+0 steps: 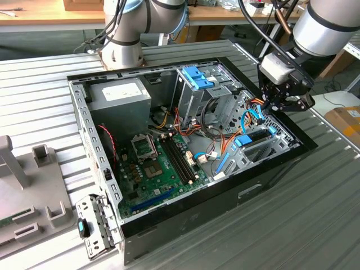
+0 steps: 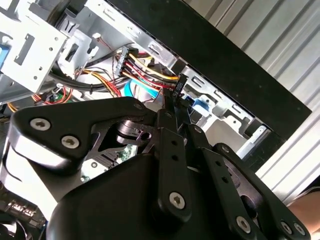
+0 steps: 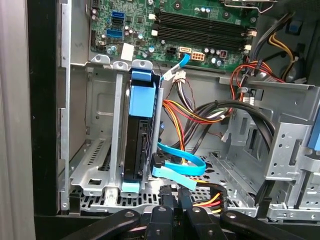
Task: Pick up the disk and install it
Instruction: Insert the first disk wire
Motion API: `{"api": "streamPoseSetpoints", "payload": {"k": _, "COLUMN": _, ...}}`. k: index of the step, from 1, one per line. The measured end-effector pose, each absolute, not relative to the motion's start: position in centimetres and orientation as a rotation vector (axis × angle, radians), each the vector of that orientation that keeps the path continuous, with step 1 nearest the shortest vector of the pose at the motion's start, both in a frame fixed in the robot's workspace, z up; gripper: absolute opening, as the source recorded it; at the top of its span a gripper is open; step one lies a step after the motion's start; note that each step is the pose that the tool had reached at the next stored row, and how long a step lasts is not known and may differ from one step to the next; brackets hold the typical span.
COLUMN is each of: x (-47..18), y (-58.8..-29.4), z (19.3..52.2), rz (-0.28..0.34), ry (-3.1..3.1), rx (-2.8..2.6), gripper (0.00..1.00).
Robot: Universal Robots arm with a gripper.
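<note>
On the ribbed grey metal table (image 1: 315, 214): one open black computer case (image 1: 225, 208), laid on its side. Counted inside it: one green motherboard (image 1: 163, 169), one grey power supply box (image 1: 121, 95), one silver drive cage (image 3: 95, 150) at the corner on the exterior view's right, and one bundle of red, yellow and black wires (image 3: 210, 201). Slotted on edge into that cage: one flat black hard disk edged by a bright blue plastic bracket (image 3: 140, 135), its blue end toward the motherboard (image 1: 247, 139). Just beside the disk, looped in two bands: thin flat light-blue cables (image 3: 180, 167). Poised right over the cage rim, near the disk but apart from it: one black pincer (image 1: 270, 108), seen in both wrist views (image 2: 176, 97) (image 3: 175, 197). Drawn together at the fingers (image 2: 172, 130), with little or no gap, the tips right at a small black plug (image 2: 180, 85) on the wire bundle; possibly nipping it, hard to tell. Outside the case, on the exterior view's left: one grey metal bracket with a small blue latch (image 1: 93, 228) and one grey plastic fixture (image 1: 22, 180).
</note>
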State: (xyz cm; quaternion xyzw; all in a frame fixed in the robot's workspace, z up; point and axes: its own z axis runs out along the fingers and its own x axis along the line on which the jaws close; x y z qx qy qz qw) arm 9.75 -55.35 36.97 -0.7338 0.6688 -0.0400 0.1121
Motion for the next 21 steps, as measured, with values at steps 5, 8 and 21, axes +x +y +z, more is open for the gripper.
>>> {"api": "streamPoseSetpoints", "payload": {"k": 5, "x": 9.4, "y": -55.4, "z": 37.0, "rz": -0.131, "ry": 1.980, "rx": -2.143, "gripper": 0.17}}
{"api": "streamPoseSetpoints", "payload": {"k": 8, "x": 8.8, "y": -55.4, "z": 36.9, "rz": -0.135, "ry": 1.981, "rx": -2.138, "gripper": 0.17}}
{"api": "streamPoseSetpoints", "payload": {"k": 21, "x": 7.0, "y": -56.0, "z": 36.6, "rz": -0.161, "ry": 2.009, "rx": -2.126, "gripper": 0.17}}
